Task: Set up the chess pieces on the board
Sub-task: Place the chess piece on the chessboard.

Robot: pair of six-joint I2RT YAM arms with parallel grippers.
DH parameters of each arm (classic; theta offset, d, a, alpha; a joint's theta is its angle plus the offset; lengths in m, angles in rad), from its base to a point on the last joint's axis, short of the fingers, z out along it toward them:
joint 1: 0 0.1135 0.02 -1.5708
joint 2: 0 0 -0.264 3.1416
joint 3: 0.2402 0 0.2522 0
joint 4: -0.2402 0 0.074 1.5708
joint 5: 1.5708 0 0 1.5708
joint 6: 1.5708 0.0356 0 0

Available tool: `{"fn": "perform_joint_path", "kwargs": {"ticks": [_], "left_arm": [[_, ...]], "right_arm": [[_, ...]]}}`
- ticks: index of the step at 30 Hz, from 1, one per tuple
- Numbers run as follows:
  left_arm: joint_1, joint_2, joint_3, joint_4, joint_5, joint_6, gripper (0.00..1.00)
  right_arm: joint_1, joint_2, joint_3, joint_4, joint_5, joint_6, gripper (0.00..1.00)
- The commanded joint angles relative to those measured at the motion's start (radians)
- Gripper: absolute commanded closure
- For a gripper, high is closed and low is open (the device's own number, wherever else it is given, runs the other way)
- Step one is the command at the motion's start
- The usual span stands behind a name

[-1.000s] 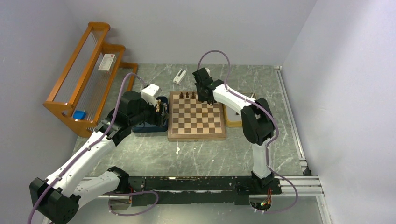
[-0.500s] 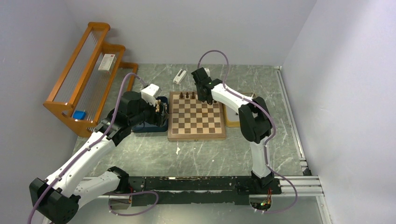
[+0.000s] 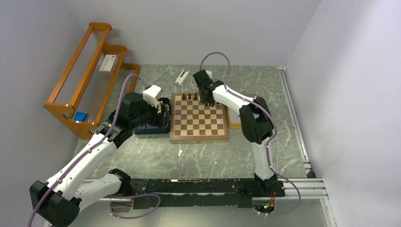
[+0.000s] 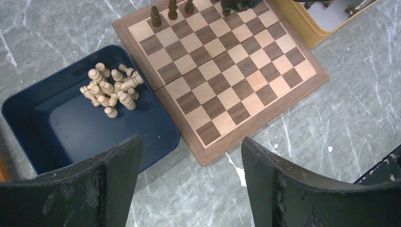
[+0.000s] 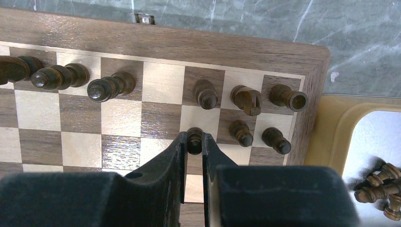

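Observation:
The board (image 3: 198,124) lies mid-table and also shows in the left wrist view (image 4: 227,80). Three dark pieces (image 3: 189,96) stand on its far row at left. In the right wrist view several more dark pieces (image 5: 246,100) stand near the board's far right corner (image 5: 312,61). My right gripper (image 5: 194,142) is shut on a dark pawn (image 5: 194,137) over the second row; it also shows in the top view (image 3: 205,99). My left gripper (image 4: 189,184) is open and empty, above the table by the board's near left corner. Cream pieces (image 4: 111,90) lie heaped in the dark blue tray (image 4: 71,132).
The yellow tray (image 5: 333,127) right of the board holds more dark pieces (image 5: 380,189). An orange wooden rack (image 3: 85,75) stands at far left. A small white object (image 3: 181,76) lies behind the board. A metal rail (image 3: 293,118) runs along the right edge.
My right arm's elbow has swung a little to the left and the gripper has shifted slightly over the board's far rows. The left arm has not moved.

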Motion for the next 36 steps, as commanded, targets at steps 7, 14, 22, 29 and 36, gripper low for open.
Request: {"fn": "perform_joint_path", "kwargs": {"ticks": [7,14,22,29,36], "left_arm": [[-0.001,-0.015,0.01,0.004,-0.017,0.013,0.2],[-0.001,-0.015,0.01,0.004,-0.017,0.013,0.2],[-0.001,-0.014,0.01,0.005,-0.015,0.014,0.2],[0.0,-0.015,0.01,0.005,-0.016,0.014,0.2],[0.0,-0.016,0.01,0.004,-0.015,0.013,0.2]], "right_arm": [[-0.003,0.043,0.044,-0.021,0.04,0.013,0.82],[-0.009,0.047,0.042,-0.022,0.033,0.013,0.82],[-0.013,0.053,0.042,-0.031,0.035,0.015,0.81],[-0.014,0.054,0.045,-0.032,0.025,0.017,0.75],[-0.014,0.053,0.065,-0.039,0.02,0.015,0.72]]}}
